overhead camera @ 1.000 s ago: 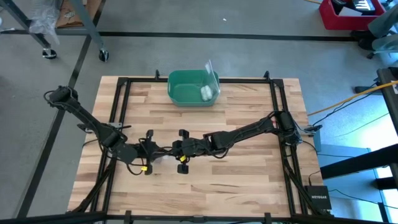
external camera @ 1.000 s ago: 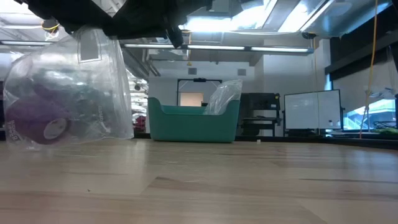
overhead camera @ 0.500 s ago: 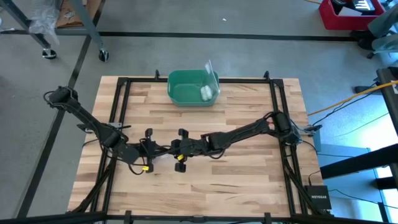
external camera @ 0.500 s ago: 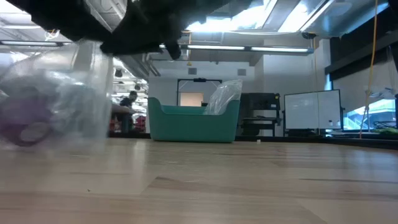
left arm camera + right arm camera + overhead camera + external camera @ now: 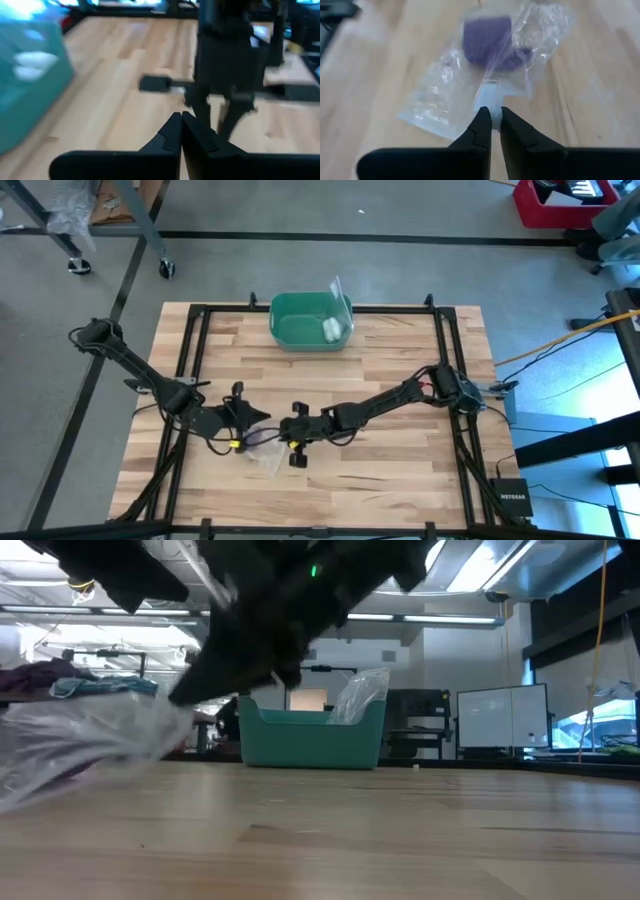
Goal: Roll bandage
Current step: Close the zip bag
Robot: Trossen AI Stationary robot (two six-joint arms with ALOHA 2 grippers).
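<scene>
Right claw (image 5: 492, 125) pinches the edge of a clear bag (image 5: 450, 100), its two fingers closed on the plastic. Inside that bag sits the bandage (image 5: 487, 40), a compact purple roll, at the end of the bag away from the grip. From above, the bag (image 5: 265, 455) lies on the desk (image 5: 400, 470), well apart from the green bin (image 5: 305, 320) that stands at the desk's far edge, and the right claw (image 5: 293, 442) is just beside the bag, on the side nearer the bin. Left claw (image 5: 247, 425) is also near the bag, on the bin side of it, with its fingers (image 5: 172, 132) pressed together on nothing. A white roll (image 5: 331, 330) rests in the bin. From desk height the bag (image 5: 85, 745) slopes down to the wood under the dark arms, with the bin (image 5: 310, 740) behind it.
</scene>
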